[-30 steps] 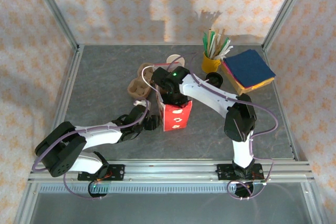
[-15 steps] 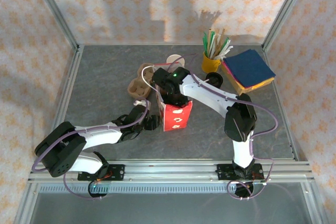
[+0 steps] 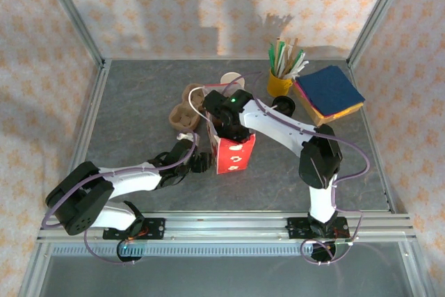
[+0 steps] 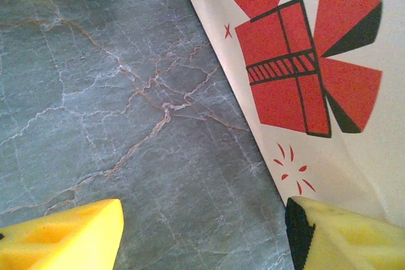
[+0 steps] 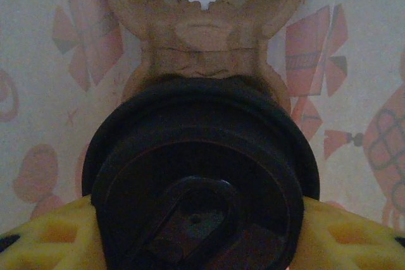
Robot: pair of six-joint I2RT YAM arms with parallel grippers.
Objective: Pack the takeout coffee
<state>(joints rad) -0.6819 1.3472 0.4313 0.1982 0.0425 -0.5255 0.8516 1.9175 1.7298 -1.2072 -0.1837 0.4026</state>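
Two arms stand bolted at the near edge of the grey marbled table [image 3: 132, 102], the left one lying low and reaching toward the middle. The left hand [image 4: 202, 213] hovers just above the table with its yellow fingers [image 4: 69, 238] spread apart and only bare stone between them. Its right finger is right against the lower side of the upright red-and-white paper gift bag [image 3: 235, 154]; whether it touches the bag I cannot tell. The bag's white face with its red present print shows close up in the left wrist view.

From the right, the other arm bends over the bag's open top and its wrist points down into it. Inside, the right hand [image 5: 199, 203] pinches the takeout coffee cup [image 5: 202, 156], a small disposable cup seen from above as a black round lid with a sip flap. A yellow finger is pressed to each side. Pale bag walls with faint red print surround the cup, so it sits within the bag. Past the lid lies a brown moulded-pulp piece [image 5: 202, 23] with slots.

Just left of the bag, farther back, rests a brown pulp cup carrier [image 3: 185, 115]. Behind the bag is a pale round item [image 3: 231, 79]. To the right stand a low black round lid [image 3: 286, 106], a yellow mug of sticks [image 3: 279, 85] and a stack of blue, red and yellow napkins [image 3: 328, 94].
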